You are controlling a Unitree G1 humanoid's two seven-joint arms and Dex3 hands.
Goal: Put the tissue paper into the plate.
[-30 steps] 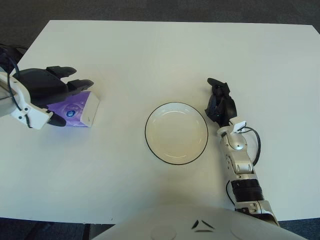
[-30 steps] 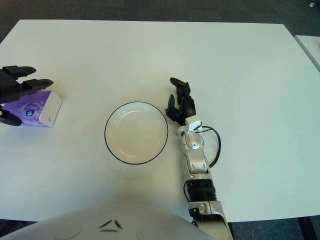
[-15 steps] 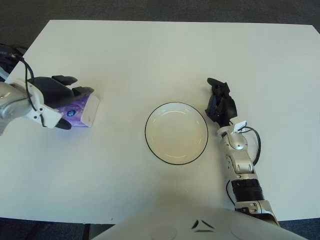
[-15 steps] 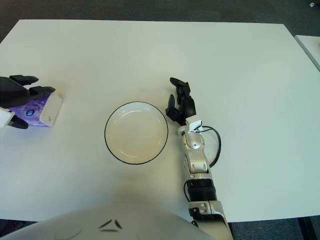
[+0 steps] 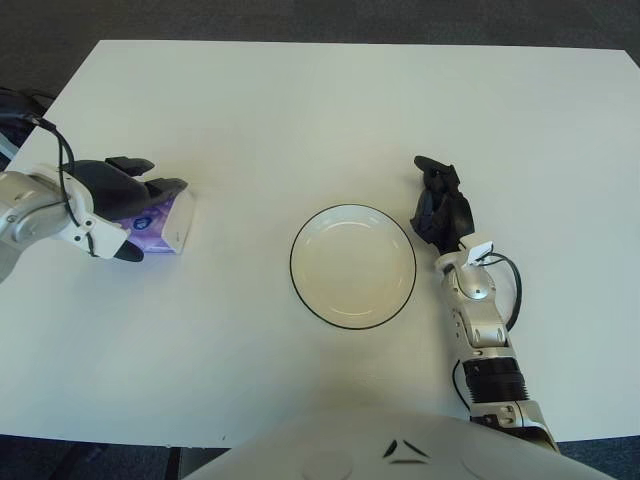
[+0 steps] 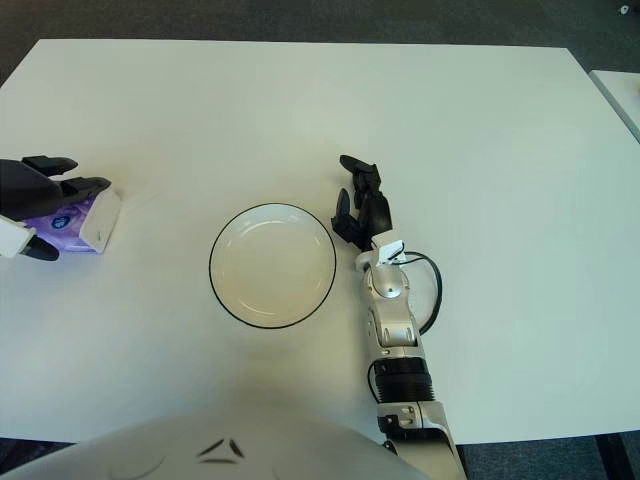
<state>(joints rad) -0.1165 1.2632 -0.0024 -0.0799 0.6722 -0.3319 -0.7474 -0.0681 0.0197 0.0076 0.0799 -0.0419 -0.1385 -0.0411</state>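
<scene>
Purple-and-white tissue pack (image 5: pixel 163 221) sits under the left hand (image 5: pixel 118 190), fingers still open over it. Black-rimmed round white plate (image 5: pixel 353 266) lies well apart. Right hand (image 5: pixel 440 200) beside the plate's right edge, fingers loosely extended.

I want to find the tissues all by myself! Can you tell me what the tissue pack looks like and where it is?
Look at the big white table, then go to its left side, well left of the round plate. There the robot's black left hand is closing over the tissue pack, a small purple and white packet and the only colourful thing on the table.
</scene>
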